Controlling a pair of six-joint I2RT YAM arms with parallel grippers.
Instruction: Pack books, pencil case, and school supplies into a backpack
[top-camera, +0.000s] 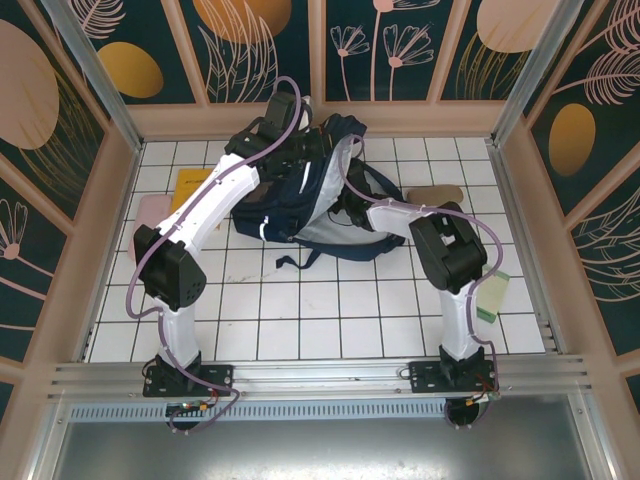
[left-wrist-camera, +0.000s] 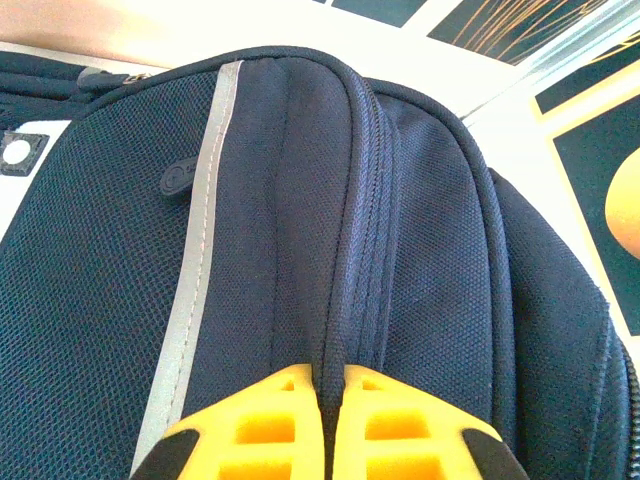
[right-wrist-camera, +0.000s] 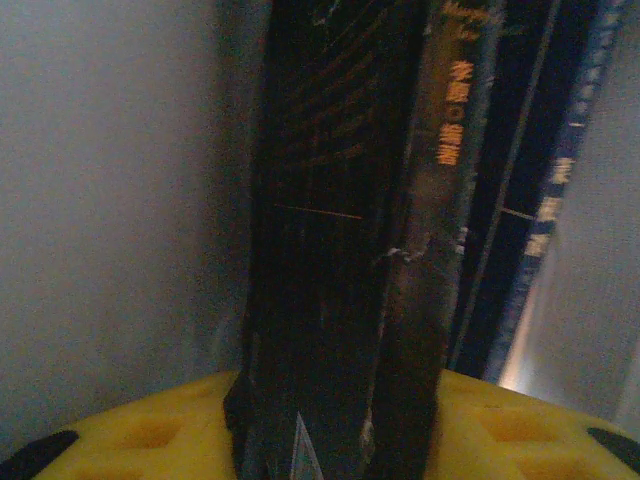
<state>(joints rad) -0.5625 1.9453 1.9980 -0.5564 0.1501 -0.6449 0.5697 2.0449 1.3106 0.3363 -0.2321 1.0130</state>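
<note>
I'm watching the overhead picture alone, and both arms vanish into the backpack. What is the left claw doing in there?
Observer: The left gripper is pinched shut on a raised zip seam of the backpack.
Operator: And the right one?
Observer: A dark book stands between the fingers of the right gripper, with pale lining beside it. I cannot tell whether they grip it.
Operator: Is that book alone?
Observer: No. A blue book stands right beside it, with print down its spine.
</note>
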